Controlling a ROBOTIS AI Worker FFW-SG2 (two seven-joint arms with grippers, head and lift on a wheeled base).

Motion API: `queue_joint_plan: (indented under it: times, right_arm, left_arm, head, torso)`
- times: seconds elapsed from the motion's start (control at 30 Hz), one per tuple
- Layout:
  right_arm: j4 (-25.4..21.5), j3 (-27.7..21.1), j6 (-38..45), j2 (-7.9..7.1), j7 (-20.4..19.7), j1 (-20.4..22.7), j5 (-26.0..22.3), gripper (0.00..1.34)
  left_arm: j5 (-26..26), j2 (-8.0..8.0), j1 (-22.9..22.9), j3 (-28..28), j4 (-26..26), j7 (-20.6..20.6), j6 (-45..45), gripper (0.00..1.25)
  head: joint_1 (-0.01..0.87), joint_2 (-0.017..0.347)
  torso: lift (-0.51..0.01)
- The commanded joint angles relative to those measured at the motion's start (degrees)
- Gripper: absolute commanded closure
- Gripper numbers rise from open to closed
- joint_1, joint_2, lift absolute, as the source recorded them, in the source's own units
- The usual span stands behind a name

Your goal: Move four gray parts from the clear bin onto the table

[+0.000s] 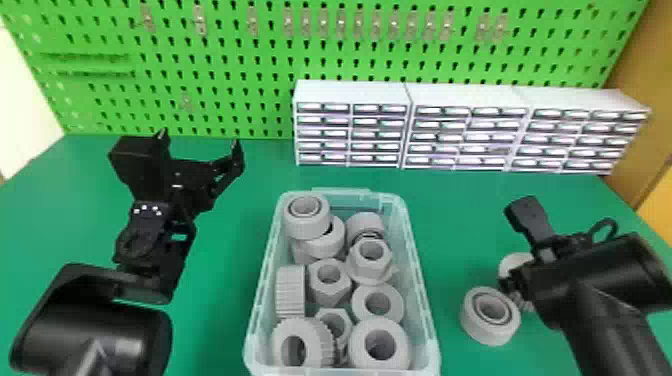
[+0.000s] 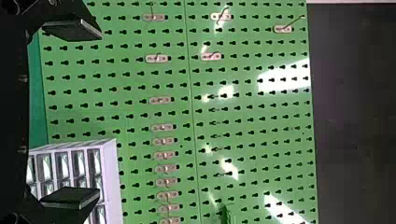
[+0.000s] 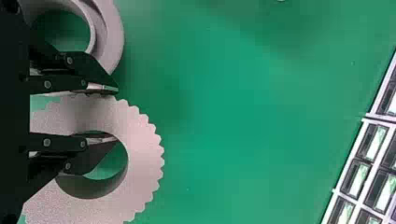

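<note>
In the head view, the clear bin [image 1: 433, 345] sits on the green bench [image 1: 225, 300] at the lower center of the frame, loaded with gray parts. At its far left corner a bearing-like ring [image 1: 306, 225] lies on top of another ring [image 1: 330, 245]. Nearer the middle are a flanged hex nut [image 1: 372, 270] and a hex nut [image 1: 330, 292], with a ribbed cylinder [image 1: 290, 292] along the left wall and a thick round ring [image 1: 362, 345] in the near right corner.

The right gripper [image 1: 517, 287], at the lower right of the frame, has hold of a gray gear [image 3: 144, 154]: in its wrist view 1 finger is inside the hole and 1 is against the toothed edge, with the gear's wall pinched between the 2. I cannot tell whether the gear touches the bench. A round gray ring [image 1: 487, 325] is right beside the gear, on the bench to the right of the bin.

The left gripper [image 1: 199, 140] is at the left of the frame, its 2 fingers spread wide with nothing between them.

At the upper right, 3 white drawer cabinets [image 1: 352, 95] stand in a row in front of the green pegboard [image 1: 225, 60].
</note>
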Motion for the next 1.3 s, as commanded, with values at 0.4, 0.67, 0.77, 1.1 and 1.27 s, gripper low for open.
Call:
queue_joint_plan:
  times: [0.4, 0.67, 0.77, 1.1, 1.27]
  right_arm:
    - [0.0, 0.77, 0.0, 0.0, 0.0, -0.09, 1.62, 0.59]
    - [0.0, 0.95, 0.0, -0.09, 0.0, -0.18, 1.53, 0.59]
    - [-0.18, 1.21, 0.0, -0.09, 0.0, -0.18, 1.27, 0.59]
    - [-5.54, 3.59, 1.06, -0.26, 0.0, -2.29, 0.48, 0.5]
    - [-9.4, 6.49, 3.43, 0.0, 0.0, -4.13, 0.39, 0.5]
  left_arm:
    - [0.0, 0.0, -0.09, -0.1, 0.0, 0.0, 0.0, 0.11]
    - [0.0, 0.0, 0.0, -0.1, 0.09, 0.0, 0.0, 0.11]
    - [0.18, 0.0, 0.09, -0.02, 0.09, 0.0, 0.0, 0.11]
    - [0.18, 0.0, 0.18, 0.07, 0.09, 0.0, 0.0, 0.11]
    - [0.18, 0.0, 0.27, 0.07, 0.09, 0.0, 0.0, 0.11]
  head:
    - [0.678, 0.034]
    - [0.678, 0.034]
    - [0.678, 0.034]
    - [0.678, 0.034]
    - [0.678, 0.034]
  torso:
    - [-0.05]
    - [-0.05]
    - [-0.05]
    - [-0.05]
    - [-0.05]
